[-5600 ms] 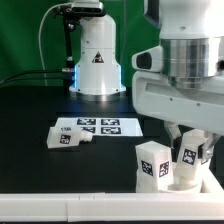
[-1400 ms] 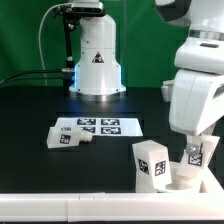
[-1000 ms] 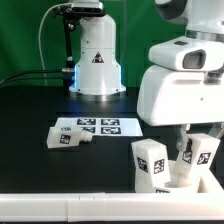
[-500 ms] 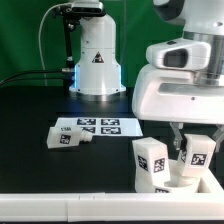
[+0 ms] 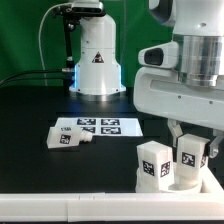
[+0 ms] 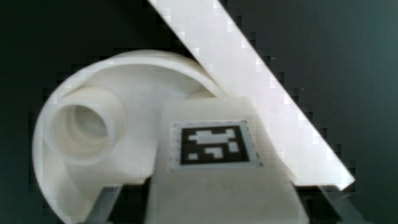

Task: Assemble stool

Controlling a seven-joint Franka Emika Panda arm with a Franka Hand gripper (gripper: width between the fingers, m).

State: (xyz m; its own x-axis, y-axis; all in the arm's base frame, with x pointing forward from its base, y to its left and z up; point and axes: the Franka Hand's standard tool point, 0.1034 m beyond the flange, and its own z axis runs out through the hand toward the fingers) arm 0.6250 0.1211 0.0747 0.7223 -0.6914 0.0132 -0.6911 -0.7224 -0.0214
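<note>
The stool's round white seat lies at the front of the exterior view's right, against the corner rail. One tagged white leg stands upright in it. My gripper is shut on a second tagged leg and holds it upright on the seat beside the first. In the wrist view the held leg fills the space between my fingers, with the seat and an open socket behind it. A third leg lies on the table at the exterior view's left.
The marker board lies flat mid-table. The long white corner rail runs along the front edge and shows in the wrist view. The robot base stands at the back.
My gripper has swung and turned above the seat with the leg in it; the leg's tag faced forward a second ago and still does.
</note>
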